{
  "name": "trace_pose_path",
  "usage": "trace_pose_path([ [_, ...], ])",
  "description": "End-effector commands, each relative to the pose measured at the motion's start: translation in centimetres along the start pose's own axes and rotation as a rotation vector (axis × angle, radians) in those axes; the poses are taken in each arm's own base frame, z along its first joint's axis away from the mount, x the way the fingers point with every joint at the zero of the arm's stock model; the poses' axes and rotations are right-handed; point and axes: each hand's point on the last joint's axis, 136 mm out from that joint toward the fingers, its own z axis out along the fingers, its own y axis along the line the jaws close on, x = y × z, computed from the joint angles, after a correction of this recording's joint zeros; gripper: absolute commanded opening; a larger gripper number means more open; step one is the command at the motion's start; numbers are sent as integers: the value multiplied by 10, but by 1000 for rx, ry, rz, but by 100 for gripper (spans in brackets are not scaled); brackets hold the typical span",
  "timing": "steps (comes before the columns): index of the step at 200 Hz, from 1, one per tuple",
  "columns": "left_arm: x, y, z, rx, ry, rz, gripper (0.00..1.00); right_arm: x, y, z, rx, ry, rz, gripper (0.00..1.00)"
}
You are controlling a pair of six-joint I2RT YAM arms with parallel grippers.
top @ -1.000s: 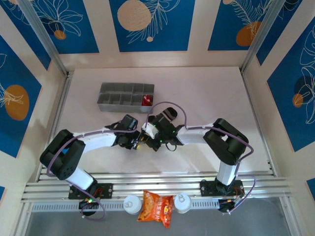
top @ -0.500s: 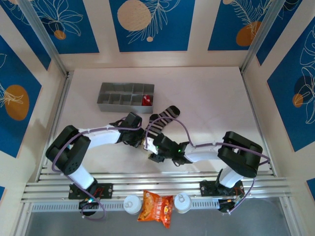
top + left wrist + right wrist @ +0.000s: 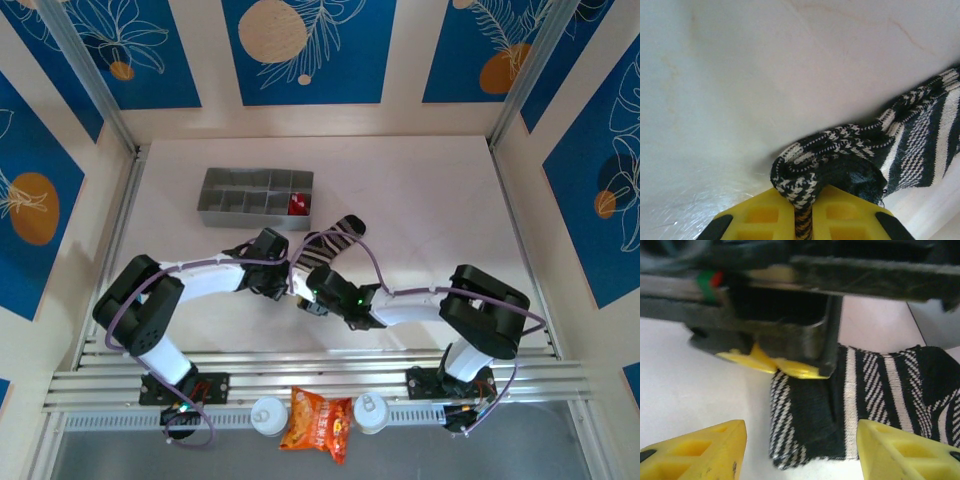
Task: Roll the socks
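The black sock with grey-white stripes (image 3: 330, 240) lies stretched on the white table, its far end pointing up and right. My left gripper (image 3: 291, 277) is shut on its near, folded end; the yellow fingers (image 3: 765, 215) pinch a fold of the striped sock (image 3: 840, 155). My right gripper (image 3: 314, 297) stands open just in front of that same end. Its yellow fingertips (image 3: 715, 447) straddle the striped sock (image 3: 810, 425) without touching it. The red sock (image 3: 297, 204) sits as a small bundle in a compartment of the grey tray (image 3: 240, 196).
The grey divided tray stands at the back left of the table. An orange snack packet (image 3: 316, 420) lies on the rail at the near edge, between two white round knobs (image 3: 268, 412). Both arms crowd the table's middle.
My right gripper has opened, let go of the striped sock and risen a little. The sock now lies mostly uncovered and stretched out. My left gripper has closed tighter on its end.
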Motion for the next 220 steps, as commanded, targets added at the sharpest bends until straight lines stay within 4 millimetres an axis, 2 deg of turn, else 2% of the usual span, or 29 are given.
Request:
trace_pose_path([
  [1, 12, 44, 1, -152, 51, -41, 12, -11, 1, 8, -27, -36, 13, 59],
  [36, 25, 52, -1, -166, 121, -97, 11, 4, 4, 25, -35, 18, 32, 58],
  [62, 31, 59, -6, -191, 154, -122, 11, 16, 7, 34, -49, 68, 47, 51],
  [76, 34, 60, -8, -187, 164, -134, 11, 21, 11, 35, -72, 87, 60, 38],
  [91, 36, 58, -9, -170, 178, -146, 12, 27, 17, 34, -93, 115, 69, 15],
  [103, 35, 52, -14, -143, 168, -144, 19, 32, 19, 32, -87, 139, 84, 0],
  [138, 21, 28, -43, -61, 68, -137, 56, 50, 32, 19, -115, 198, 200, 0],
  [162, 10, 24, -55, -35, 18, -134, 72, 67, 39, 12, -130, 222, 293, 0],
  [197, 1, 14, -58, 3, -5, -101, 75, 81, 47, 6, -190, 217, 421, 0],
  [220, 5, 3, -50, 26, 29, -65, 74, 86, 49, 4, -240, 209, 510, 0],
])
